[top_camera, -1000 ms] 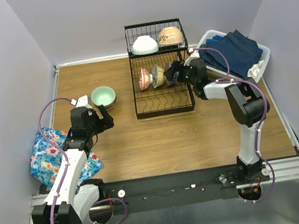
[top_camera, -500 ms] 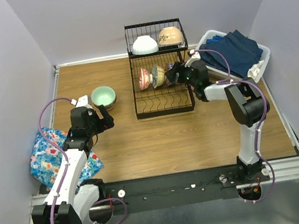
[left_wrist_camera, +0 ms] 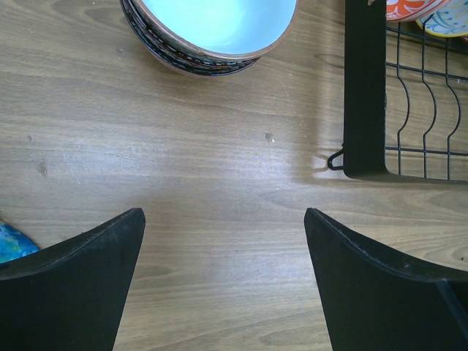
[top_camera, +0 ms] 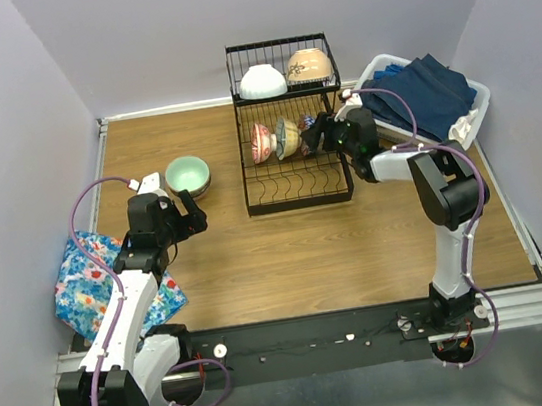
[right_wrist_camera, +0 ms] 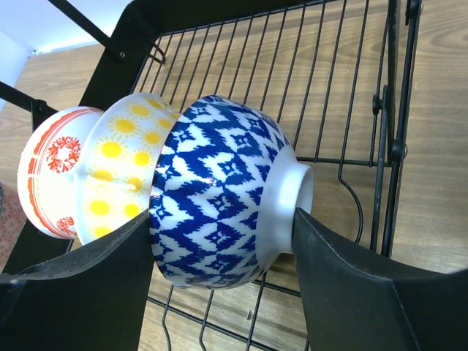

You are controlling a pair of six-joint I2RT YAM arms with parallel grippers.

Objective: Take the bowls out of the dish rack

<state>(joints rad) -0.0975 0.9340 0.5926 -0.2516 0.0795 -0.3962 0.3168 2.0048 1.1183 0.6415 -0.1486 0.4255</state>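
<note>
Our right arm's fingers (right_wrist_camera: 88, 285) flank the blue-zigzag bowl (right_wrist_camera: 219, 190), on edge in the dish rack (right_wrist_camera: 124, 44), rim at nine o'clock, foot at three, grip not yet certain, while our farther left fingers (left_wrist_camera: 73, 285) gape empty over the worktop (left_wrist_camera: 219, 183).

3 bowls (right_wrist_camera: 117, 168) in lower rack tray (right_wrist_camera: 117, 62)

The bench (left_wrist_camera: 219, 183) is seen as matt wood grain. The dish rack (left_wrist_camera: 364, 88) is made of black coated wire. The blue-patterned bowl (right_wrist_camera: 219, 190) and the mint bowl (left_wrist_camera: 219, 22) are glazed and glossy. The fingers (left_wrist_camera: 73, 292) of the left hand (left_wrist_camera: 223, 216) look like matt black plastic. At the far right, blue cloth (top_camera: 427, 90) is held in a white plastic basket (top_camera: 472, 124).
</note>
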